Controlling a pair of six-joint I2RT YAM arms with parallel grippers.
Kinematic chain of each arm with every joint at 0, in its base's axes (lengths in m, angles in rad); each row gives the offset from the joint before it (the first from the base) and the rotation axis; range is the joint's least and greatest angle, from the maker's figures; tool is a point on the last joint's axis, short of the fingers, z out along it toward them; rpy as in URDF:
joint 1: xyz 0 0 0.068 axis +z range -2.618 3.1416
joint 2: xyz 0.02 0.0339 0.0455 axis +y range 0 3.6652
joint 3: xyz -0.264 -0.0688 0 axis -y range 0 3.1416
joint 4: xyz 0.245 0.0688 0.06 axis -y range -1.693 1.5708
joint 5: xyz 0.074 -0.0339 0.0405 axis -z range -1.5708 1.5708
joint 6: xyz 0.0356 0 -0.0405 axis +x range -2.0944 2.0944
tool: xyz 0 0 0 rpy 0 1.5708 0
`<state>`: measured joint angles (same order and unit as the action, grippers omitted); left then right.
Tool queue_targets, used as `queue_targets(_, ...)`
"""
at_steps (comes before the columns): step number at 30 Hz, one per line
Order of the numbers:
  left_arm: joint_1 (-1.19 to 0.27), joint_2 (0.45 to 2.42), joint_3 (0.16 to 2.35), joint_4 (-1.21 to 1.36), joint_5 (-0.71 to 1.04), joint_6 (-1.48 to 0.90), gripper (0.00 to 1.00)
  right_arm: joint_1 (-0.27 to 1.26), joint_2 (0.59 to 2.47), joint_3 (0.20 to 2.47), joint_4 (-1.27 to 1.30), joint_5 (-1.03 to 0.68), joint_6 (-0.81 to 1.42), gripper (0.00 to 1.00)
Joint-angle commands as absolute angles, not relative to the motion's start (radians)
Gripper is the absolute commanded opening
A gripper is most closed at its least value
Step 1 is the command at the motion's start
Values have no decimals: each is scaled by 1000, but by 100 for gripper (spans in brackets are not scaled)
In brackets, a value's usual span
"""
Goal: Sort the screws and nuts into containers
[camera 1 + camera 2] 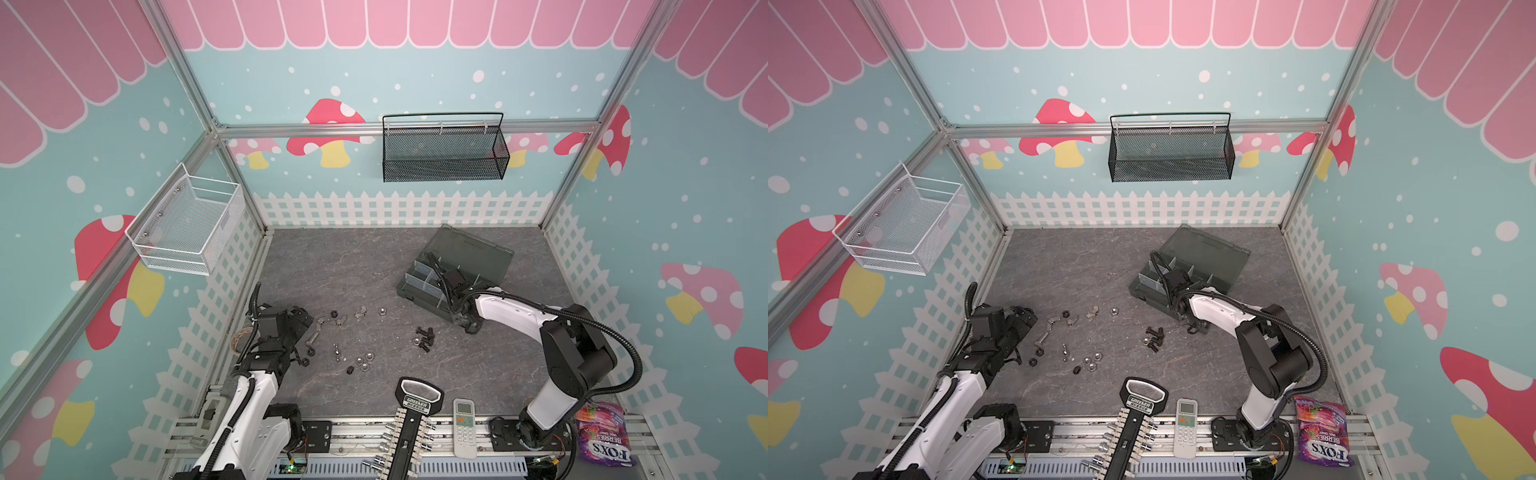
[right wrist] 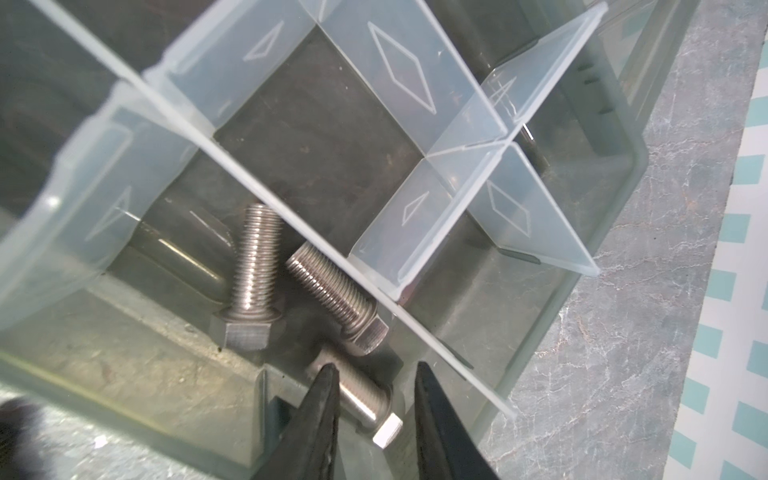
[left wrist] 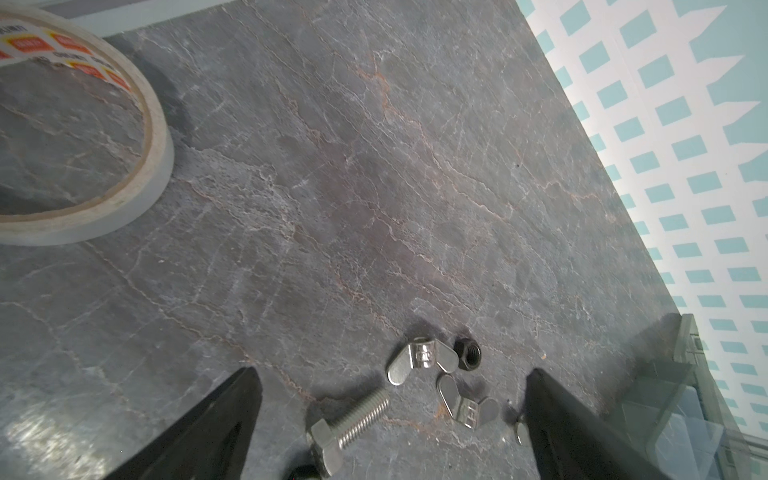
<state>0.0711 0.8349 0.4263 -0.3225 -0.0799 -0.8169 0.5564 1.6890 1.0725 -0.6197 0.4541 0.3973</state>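
At the 9 o'clock side of the table [image 1: 353,270], the left gripper [image 3: 392,372] is held low with its jaws spread wide, and nothing is gripped. A silver hex screw [image 3: 349,424], two wing nuts [image 3: 419,357] and a black nut [image 3: 467,355] are seen on the table within its span. More loose nuts [image 1: 362,360] are scattered just toward 3 o'clock of it, and a cluster of black screws [image 1: 424,334] is found near the table's centre.

At about 1 o'clock the organiser box [image 1: 409,291] is set with its lid open, and the right gripper [image 2: 374,368] is positioned inside one compartment [image 2: 145,365]. Its jaws are parted narrowly. A silver screw [image 2: 361,399] is seen lying between them, apparently loose rather than clamped, beside two more screws [image 2: 253,266] on the compartment floor.

The step in hand is judged to be the drop-off of a screw. Next, a straight lift clear of the dividers is called for, then a reach toward the black screws. On the left, a closing onto the hex screw is suggested, with the wing nuts to be avoided.
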Motion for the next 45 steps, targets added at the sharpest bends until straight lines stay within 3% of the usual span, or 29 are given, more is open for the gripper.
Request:
queue_targets(1,77,854,495,-363,-18,-766,100,556,1648,1080,-629,454,402,34)
queue_targets(15,43,1067,688,-587,96,-592,85,555,1418,1111,-621,511,439,45)
queue_targets(21,-59,1191,775,-713,-4,-520,80,555,1271,1078,-583,544,471,52)
queue_targets(26,-90,1300,807,-754,-49,-518,75,555,1142,1014,-518,561,493,71)
queue_targets(27,-94,1312,809,-757,-62,-521,74,555,1119,999,-503,563,489,88)
queue_targets(28,-97,1321,809,-758,-79,-527,74,555,1102,987,-495,564,486,98)
queue_targets(45,-100,1416,772,-706,-137,-570,67,555,979,899,-446,679,513,98)
